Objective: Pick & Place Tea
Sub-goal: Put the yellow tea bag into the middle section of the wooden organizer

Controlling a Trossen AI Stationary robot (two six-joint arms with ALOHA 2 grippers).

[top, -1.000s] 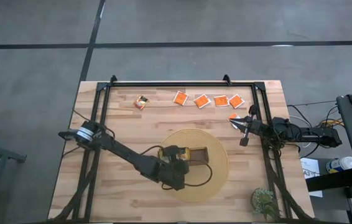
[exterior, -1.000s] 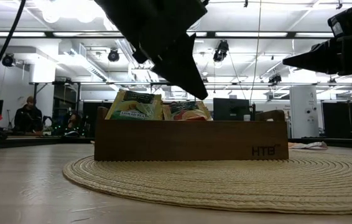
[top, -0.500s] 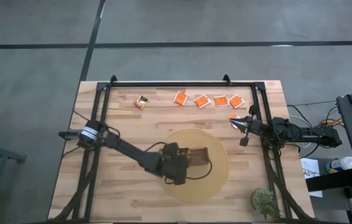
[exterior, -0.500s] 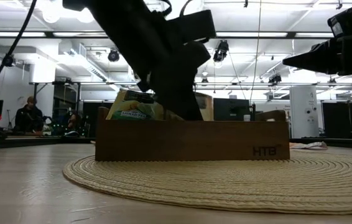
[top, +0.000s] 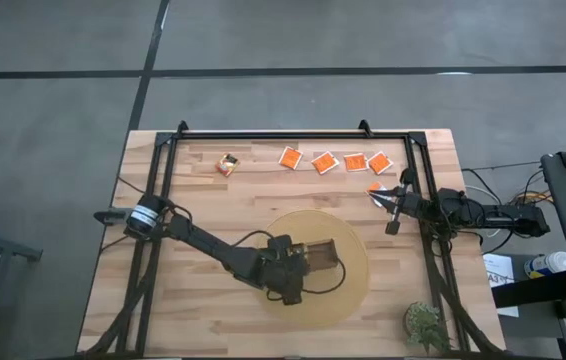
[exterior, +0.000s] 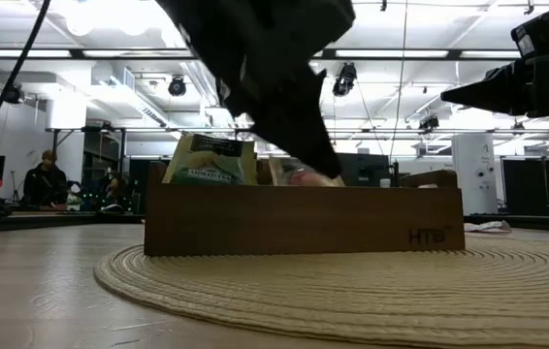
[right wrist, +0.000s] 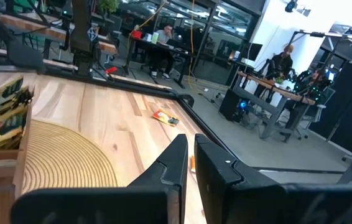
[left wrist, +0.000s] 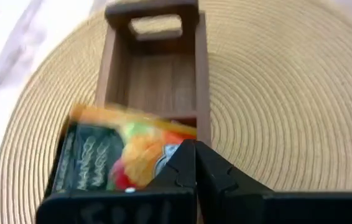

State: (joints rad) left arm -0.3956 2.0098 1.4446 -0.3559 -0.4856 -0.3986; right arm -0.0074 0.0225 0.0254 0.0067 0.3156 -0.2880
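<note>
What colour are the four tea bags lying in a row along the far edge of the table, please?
The tea bags are bright orange with white edges, clearest in the high view.

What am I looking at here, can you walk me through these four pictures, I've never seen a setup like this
This is a robot with two dark arms at a wooden table, each ending in a two-finger gripper. One picture looks straight down, one looks level across the tabletop, and two come from cameras on the arms' wrists.

On a round woven mat sits a brown wooden tray with compartments; tea sachets stand in one end of it. The left gripper is shut and sits right over the tray, by a green and orange sachet. Whether it grips that sachet I cannot tell.

Four orange sachets lie in a row along the table's far edge, one more lies apart. The right gripper waits near the table's right side, nearly shut, with another orange sachet lying below its tip.
</note>
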